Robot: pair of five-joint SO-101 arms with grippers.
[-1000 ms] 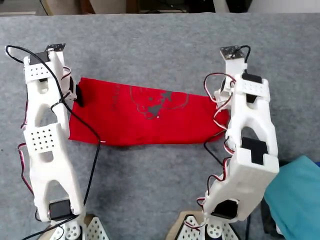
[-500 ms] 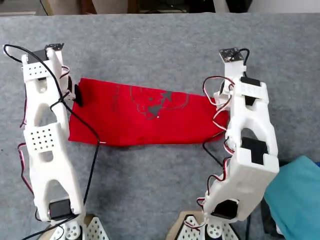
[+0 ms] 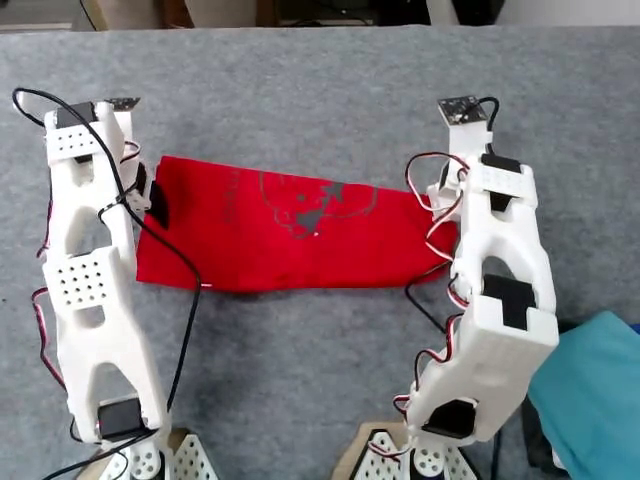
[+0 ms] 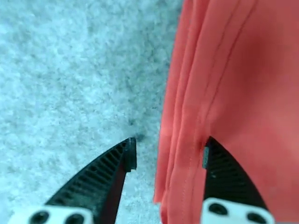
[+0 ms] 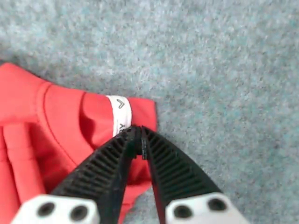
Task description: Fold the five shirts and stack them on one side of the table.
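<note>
A red shirt [image 3: 280, 235], folded into a long band, lies across the grey mat between my two arms. At its left end my left gripper [image 4: 168, 154] is open and straddles the shirt's layered edge [image 4: 187, 121]: one finger rests on the mat, the other on the red cloth. In the high view that gripper [image 3: 152, 200] sits at the shirt's left edge. At the shirt's right end my right gripper [image 5: 139, 137] is shut, its tips directly over the collar beside the white label [image 5: 120, 114]. I cannot tell whether it pinches cloth. The right arm [image 3: 500, 250] covers that end from above.
A teal shirt [image 3: 590, 390] lies bunched at the near right corner, beside the right arm's base. Open grey mat [image 3: 300, 90] stretches behind the red shirt and in front of it between the two arm bases.
My left gripper has shifted slightly toward the near side along the shirt's left edge. The right arm has barely moved. The shirt lies as before.
</note>
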